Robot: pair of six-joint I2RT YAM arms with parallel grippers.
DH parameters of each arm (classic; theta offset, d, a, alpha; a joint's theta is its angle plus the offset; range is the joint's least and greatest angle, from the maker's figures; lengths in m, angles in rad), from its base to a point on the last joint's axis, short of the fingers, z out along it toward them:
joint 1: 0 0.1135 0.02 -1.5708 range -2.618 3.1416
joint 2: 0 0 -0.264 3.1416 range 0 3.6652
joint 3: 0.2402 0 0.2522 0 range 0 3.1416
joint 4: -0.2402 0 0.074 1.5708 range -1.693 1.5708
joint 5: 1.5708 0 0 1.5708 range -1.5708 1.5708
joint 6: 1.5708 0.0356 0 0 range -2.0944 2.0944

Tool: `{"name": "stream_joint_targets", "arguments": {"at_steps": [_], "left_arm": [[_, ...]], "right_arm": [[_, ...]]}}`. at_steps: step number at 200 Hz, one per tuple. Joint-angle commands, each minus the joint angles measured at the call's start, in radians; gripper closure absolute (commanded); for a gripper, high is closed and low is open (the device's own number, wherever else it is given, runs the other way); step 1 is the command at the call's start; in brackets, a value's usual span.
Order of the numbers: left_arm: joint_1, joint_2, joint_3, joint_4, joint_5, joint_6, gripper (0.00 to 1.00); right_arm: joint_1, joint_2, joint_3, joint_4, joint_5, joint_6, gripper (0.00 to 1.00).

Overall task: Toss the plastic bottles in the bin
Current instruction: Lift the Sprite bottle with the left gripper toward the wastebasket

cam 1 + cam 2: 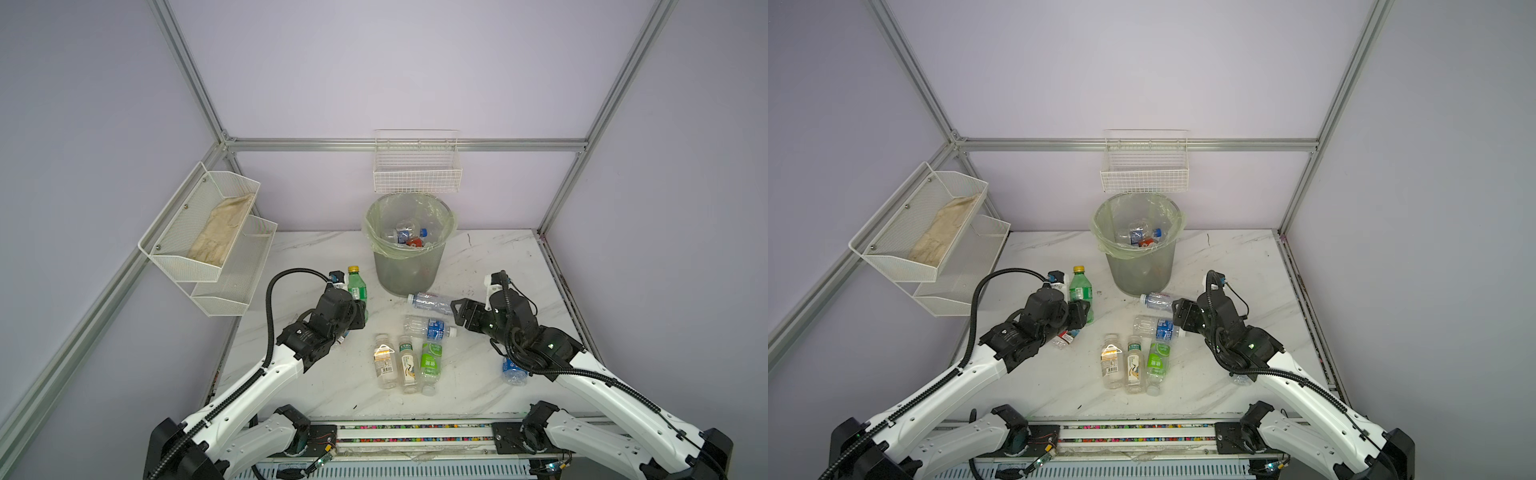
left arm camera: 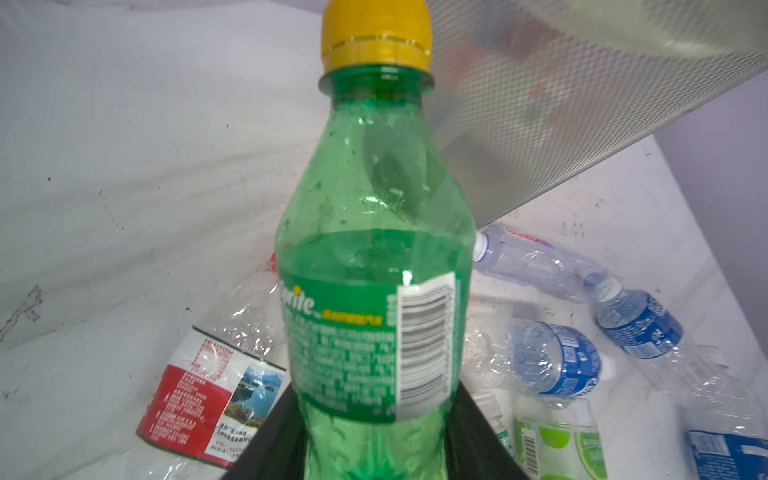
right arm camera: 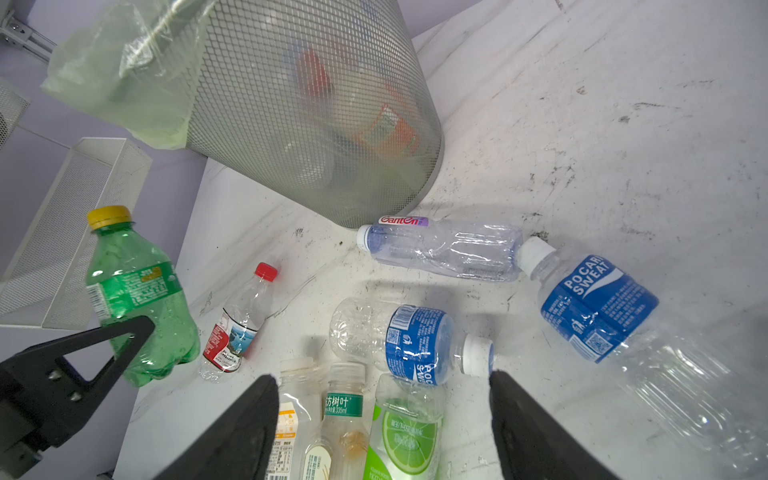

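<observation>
1. I saw the left gripper (image 1: 358, 311) closed on a green translucent plastic bottle (image 1: 356, 286), its two black fingers (image 2: 270, 440) pressed on opposite sides of the lower body, below the label.
2. That bottle had a yellow screw cap, a green wrap label with a white barcode panel, and droplets inside its wall.
3. It stood upright with its long axis vertical and its cap up. I could not tell whether its base touched the white marble-patterned tabletop (image 1: 498, 266).
4. It sat just left of the round translucent grey bin (image 1: 409, 272), which was lined with a pale green bag, and was apart from the bin's wall. Several bottles already lay inside.
5. The right gripper (image 3: 380, 376) hung with its jaws wide apart and nothing between them, over the loose bottles in the middle.
6. A clear crumpled bottle with a white cap (image 1: 430, 301) lay on its side at the bin's near foot, cap pointing left.
7. Nearer, a clear bottle with a blue label (image 1: 428, 328) lay on its side, cap pointing right.
8. Three labelled bottles (image 1: 408, 368) lay side by side, long axes running near to far.
9. A clear red-labelled bottle (image 1: 1065, 337) lay partly under the left arm.
</observation>
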Motion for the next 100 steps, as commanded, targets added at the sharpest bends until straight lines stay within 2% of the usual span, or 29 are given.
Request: {"name": "stream_joint_targets", "arguments": {"at_steps": [1,68,100], "left_arm": [[0.0,-0.065,0.033,0.116,0.031,0.061,0.55],[-0.004,-0.178,0.005,0.233,0.144,0.099,0.55],[-0.009,-0.232,-0.003,0.275,0.156,0.108,0.56]], "right_arm": [[0.0,-0.004,0.001,0.006,-0.003,0.015,0.19],[-0.001,-0.004,-0.009,0.01,-0.005,0.02,0.19],[0.0,-0.007,-0.015,0.013,-0.005,0.022,0.19]]}}
